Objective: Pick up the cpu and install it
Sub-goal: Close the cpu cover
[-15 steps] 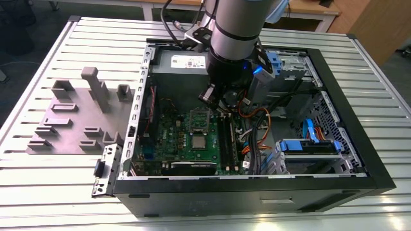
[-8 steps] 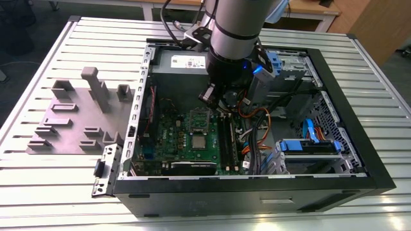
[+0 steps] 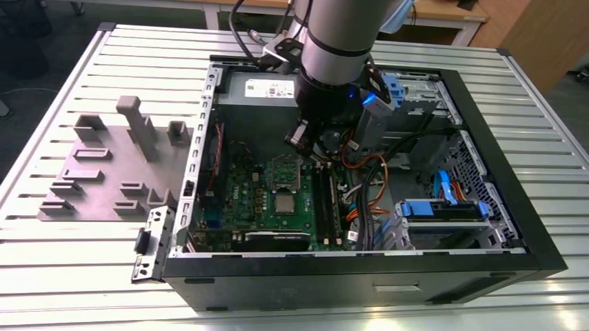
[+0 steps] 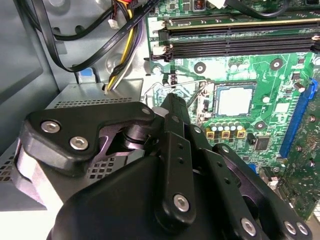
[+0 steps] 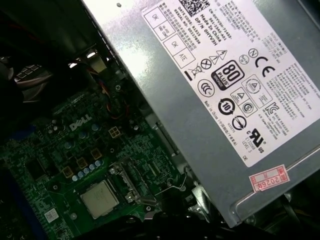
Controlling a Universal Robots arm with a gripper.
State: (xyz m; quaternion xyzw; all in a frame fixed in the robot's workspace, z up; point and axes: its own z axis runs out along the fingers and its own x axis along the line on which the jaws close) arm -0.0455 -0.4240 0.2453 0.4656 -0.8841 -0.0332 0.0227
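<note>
I can see my gripper (image 3: 308,141) is set off to one side of the cpu; descending off-centre could knock the chip (image 3: 284,204) askew.

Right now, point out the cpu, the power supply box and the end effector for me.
cpu (image 4: 234,100): second wrist view, middle of its silvery top.
power supply box (image 5: 210,65): first wrist view, its labelled metal side.
end effector (image 4: 172,102): second wrist view, the tip of its black finger assembly.
</note>
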